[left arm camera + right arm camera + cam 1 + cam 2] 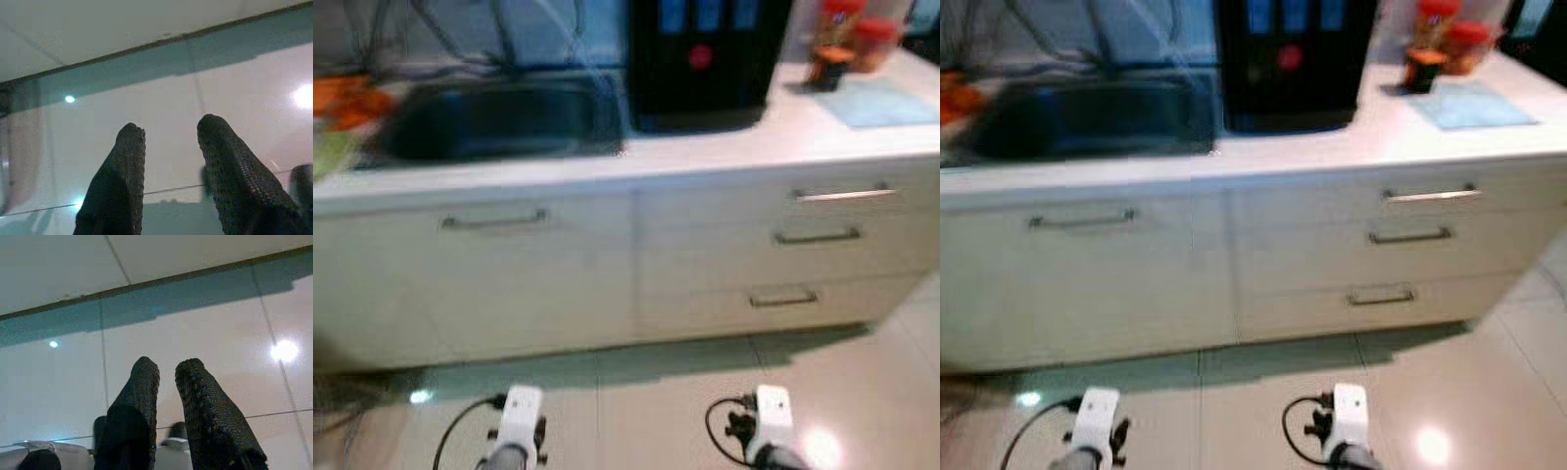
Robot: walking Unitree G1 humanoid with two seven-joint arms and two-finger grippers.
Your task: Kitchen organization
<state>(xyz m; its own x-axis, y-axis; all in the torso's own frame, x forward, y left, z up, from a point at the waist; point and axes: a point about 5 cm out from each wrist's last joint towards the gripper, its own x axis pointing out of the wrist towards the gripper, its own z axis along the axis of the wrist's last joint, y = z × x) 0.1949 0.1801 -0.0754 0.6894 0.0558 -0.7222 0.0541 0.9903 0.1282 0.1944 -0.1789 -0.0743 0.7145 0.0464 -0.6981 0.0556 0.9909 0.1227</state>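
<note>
Fingers (pixel 124 171) on the left gripper (pixel 171 128) and right gripper (pixel 168 366) are parted, empty, low before the cabinet (pixel 607 264).

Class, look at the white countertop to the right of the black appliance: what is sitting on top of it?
On the countertop right of the black appliance lie a pale blue mat and, behind it, red-lidded jars, blurred. Their contents cannot be made out.

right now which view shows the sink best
The left eye view: the dark sink sits whole in the white countertop, left of the black appliance. The right eye view shows it too, nearer the frame's left edge. Both wrist views face the floor.
</note>
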